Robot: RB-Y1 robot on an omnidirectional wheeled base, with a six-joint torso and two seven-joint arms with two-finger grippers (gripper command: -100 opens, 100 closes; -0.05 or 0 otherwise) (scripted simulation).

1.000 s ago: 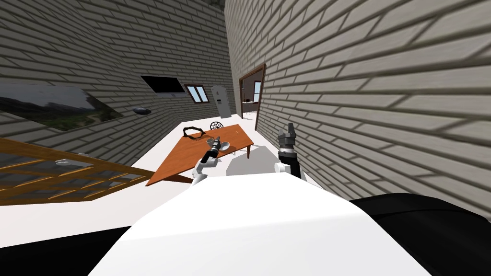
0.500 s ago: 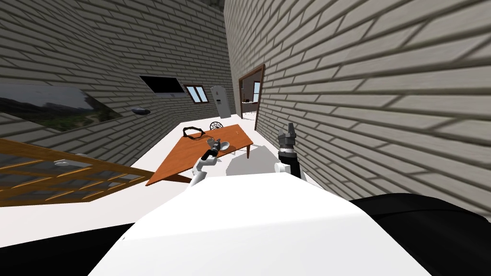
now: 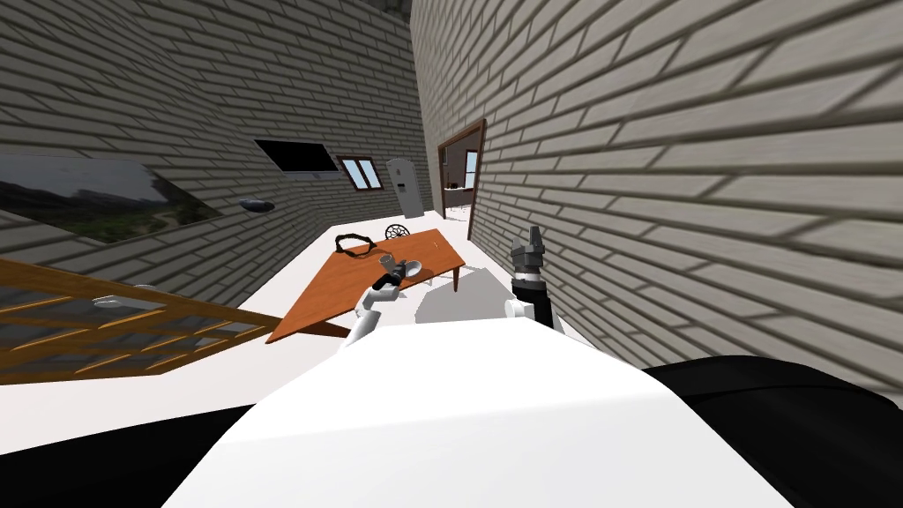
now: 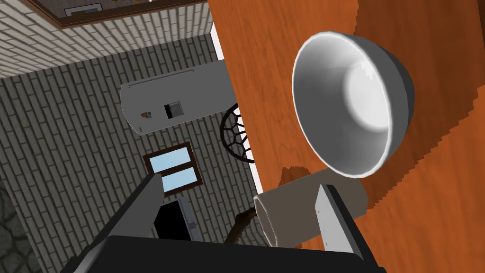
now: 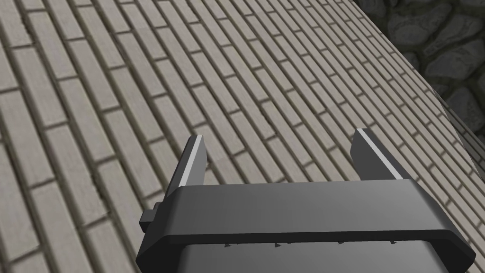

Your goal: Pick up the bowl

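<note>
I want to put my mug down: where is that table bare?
The near end of the table, from the bowl back to the corner nearest the robot, is bare. The far end is crowded: dark ring, cup, bowl, with the open left gripper at the cup.

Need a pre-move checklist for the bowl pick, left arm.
1. Left jaws open: ok.
2. Bowl sitting on the table, empty: ok.
3. Bowl between the jaws: not ok, it lies beyond the tips.
4. Approach free: not ok, a cup lies close by the jaws, next to the bowl.
5. Bowl rim fits the jaw gap: cannot tell.
6. Right jaws open, beside the wall: ok.
</note>
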